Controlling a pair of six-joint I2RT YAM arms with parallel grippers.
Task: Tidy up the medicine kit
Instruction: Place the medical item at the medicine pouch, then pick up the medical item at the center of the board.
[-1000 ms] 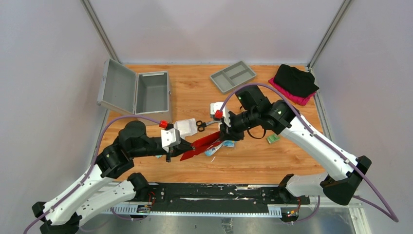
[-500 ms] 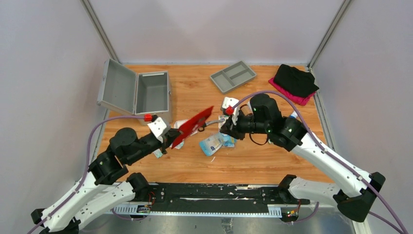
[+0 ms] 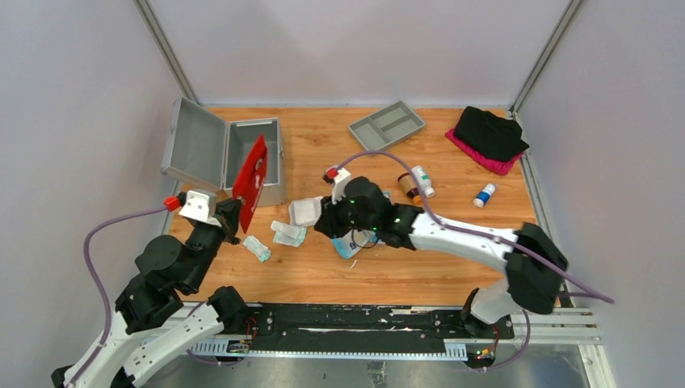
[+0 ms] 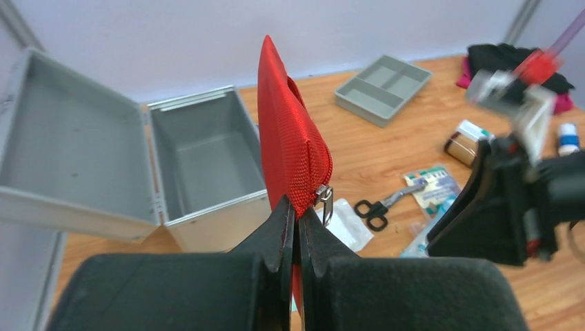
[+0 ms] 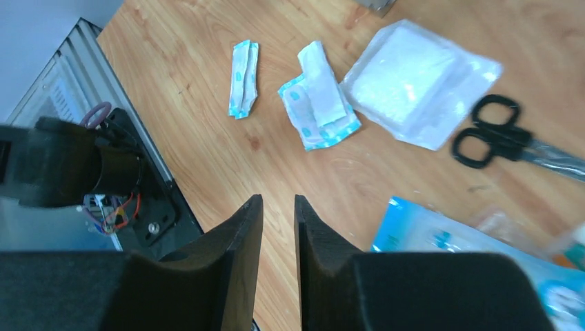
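A red zip pouch point(image 3: 252, 170) point(image 4: 290, 145) hangs upright in the air in front of the open grey metal case point(image 3: 254, 153) point(image 4: 207, 155). My left gripper point(image 3: 233, 213) point(image 4: 295, 207) is shut on the pouch's lower edge, beside the zip pull. My right gripper point(image 3: 323, 225) point(image 5: 277, 201) hovers low over the table's middle, open by a narrow gap with nothing between its fingers. Below and beyond it lie a white gauze pack point(image 3: 305, 211) point(image 5: 421, 83), two small packets point(image 3: 288, 234) point(image 5: 321, 103), black scissors point(image 5: 493, 138) point(image 4: 376, 210) and a blue packet point(image 3: 355, 242) point(image 5: 441, 234).
A grey divided tray point(image 3: 386, 126) sits at the back centre. A brown bottle point(image 3: 408, 187), a white bottle point(image 3: 422, 181) and a small blue-capped bottle point(image 3: 484, 195) lie right of centre. Black cloth on pink point(image 3: 489, 133) fills the back right corner.
The left gripper has carried the red pouch up and left to the case. The right gripper let go of the pouch and swung left and down over the packets.
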